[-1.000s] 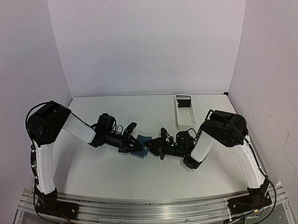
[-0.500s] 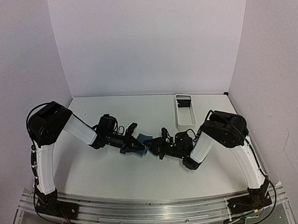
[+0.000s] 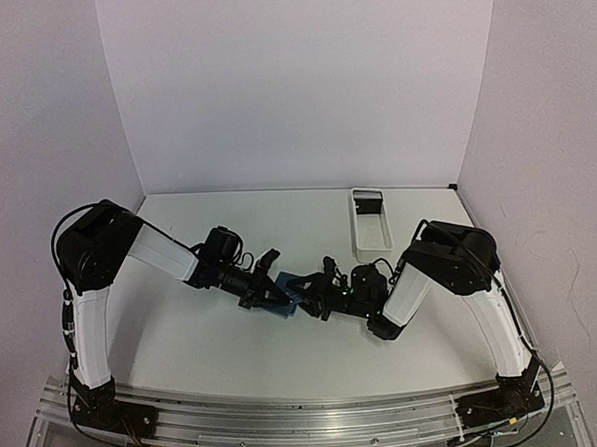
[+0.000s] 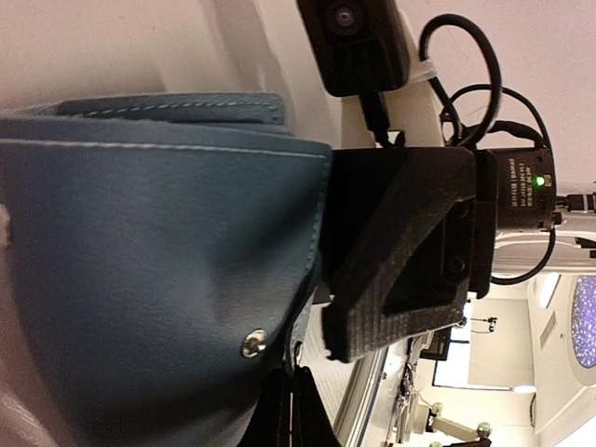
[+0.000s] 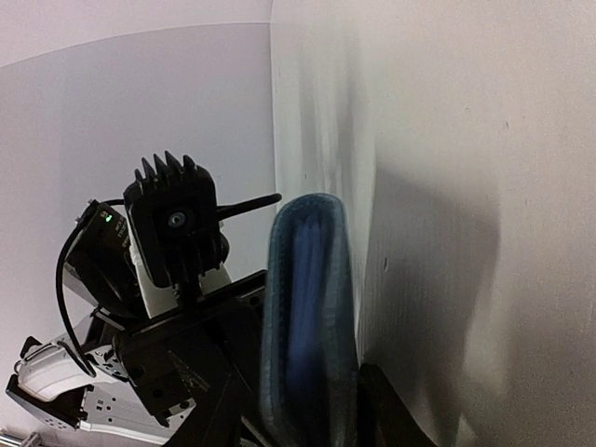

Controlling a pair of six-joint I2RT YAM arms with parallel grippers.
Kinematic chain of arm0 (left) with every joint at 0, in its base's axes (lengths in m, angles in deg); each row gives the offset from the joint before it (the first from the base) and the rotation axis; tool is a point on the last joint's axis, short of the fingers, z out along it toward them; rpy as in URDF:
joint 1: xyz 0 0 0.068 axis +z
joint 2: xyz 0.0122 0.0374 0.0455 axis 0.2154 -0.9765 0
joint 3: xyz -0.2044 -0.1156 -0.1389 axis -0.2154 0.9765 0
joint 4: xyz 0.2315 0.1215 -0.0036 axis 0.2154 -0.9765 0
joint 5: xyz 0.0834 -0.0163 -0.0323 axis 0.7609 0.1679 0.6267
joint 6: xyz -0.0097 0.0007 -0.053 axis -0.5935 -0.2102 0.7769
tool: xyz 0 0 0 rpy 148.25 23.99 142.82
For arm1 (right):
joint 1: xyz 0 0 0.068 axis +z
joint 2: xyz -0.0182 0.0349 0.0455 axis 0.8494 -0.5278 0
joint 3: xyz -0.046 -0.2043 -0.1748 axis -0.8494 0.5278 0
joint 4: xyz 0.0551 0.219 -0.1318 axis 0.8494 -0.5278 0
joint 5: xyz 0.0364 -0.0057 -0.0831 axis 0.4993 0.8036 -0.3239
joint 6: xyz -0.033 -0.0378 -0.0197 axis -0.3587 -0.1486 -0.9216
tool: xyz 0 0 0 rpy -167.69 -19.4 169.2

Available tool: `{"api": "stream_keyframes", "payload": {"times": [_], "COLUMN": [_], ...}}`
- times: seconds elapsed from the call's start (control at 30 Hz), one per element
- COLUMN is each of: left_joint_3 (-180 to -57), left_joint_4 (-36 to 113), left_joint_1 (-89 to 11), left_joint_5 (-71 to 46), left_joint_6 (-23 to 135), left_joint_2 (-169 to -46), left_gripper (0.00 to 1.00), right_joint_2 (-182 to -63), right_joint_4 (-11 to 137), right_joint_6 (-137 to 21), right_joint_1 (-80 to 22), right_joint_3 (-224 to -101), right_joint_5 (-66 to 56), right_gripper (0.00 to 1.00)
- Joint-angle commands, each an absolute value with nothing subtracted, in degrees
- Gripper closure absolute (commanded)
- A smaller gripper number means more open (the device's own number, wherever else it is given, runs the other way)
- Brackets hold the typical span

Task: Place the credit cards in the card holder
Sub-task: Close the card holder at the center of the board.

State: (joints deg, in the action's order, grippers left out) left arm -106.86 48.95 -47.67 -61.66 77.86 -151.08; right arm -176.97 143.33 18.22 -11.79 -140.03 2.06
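**Holder** [image 3: 290,284]: at mid-tabletop [image 3: 204,339], stood on edge between both tools, folded nearly shut.

**Progress:** judged incomplete. No loose cards are seen. None can be made out between the pale pages, and the contents of the tray [image 3: 370,225] are hidden.

**Right tool** [image 3: 310,295]: closing on the holder's edge, with a finger beside each cover.

**Left tool** [image 3: 269,280]: jaws spread wide and set close against the outer cover. Contact cannot be told.

Robot lab: white booth [image 3: 301,83], aluminium rail [image 3: 289,416].
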Motion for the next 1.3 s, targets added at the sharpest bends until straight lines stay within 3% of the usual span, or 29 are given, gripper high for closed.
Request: {"api": "stream_keyframes", "payload": {"times": [0.0, 0.2, 0.43, 0.63, 0.87, 0.97, 1.03, 1.27], "left_joint_3": [-109.77, -113.57, -118.44, -119.01, -117.59, -118.05, -118.49, -119.26], "left_joint_4": [37.32, 30.86, 24.25, 21.57, 24.19, 25.03, 25.84, 30.64], "left_joint_1": [-47.05, -46.91, -46.82, -46.81, -44.74, -44.37, -44.31, -44.11], "left_joint_5": [-60.74, -60.88, -63.19, -63.95, -61.61, -61.48, -62.40, -65.39], "left_joint_6": [67.34, 60.62, 56.97, 55.71, 58.76, 57.14, 57.02, 61.83], "left_joint_2": [-150.34, -150.40, -150.53, -149.99, -152.76, -153.70, -154.73, -154.56], "left_gripper": [1.00, 1.00, 1.00, 1.00, 1.00, 1.00, 1.00, 1.00], "right_joint_2": [-175.91, -177.15, -175.48, -173.33, -172.03, -171.61, -170.81, -163.45], "right_joint_4": [142.29, 140.96, 133.17, 113.33, 100.97, 98.92, 98.56, 87.16], "right_joint_6": [16.75, 16.40, 9.68, -4.12, -11.92, -12.66, -12.41, -18.18], "right_joint_1": [-12.37, -12.40, -12.50, -12.37, -12.98, -14.03, -15.10, -16.23], "right_joint_3": [-138.10, -138.16, -139.33, -144.63, -149.04, -149.35, -149.13, -150.20], "right_joint_5": [2.32, 4.62, 15.71, 22.14, 23.45, 23.91, 23.97, 17.94], "right_gripper": [0.69, 0.99, 1.00, 1.00, 0.73, 0.45, 0.34, 0.29]}}
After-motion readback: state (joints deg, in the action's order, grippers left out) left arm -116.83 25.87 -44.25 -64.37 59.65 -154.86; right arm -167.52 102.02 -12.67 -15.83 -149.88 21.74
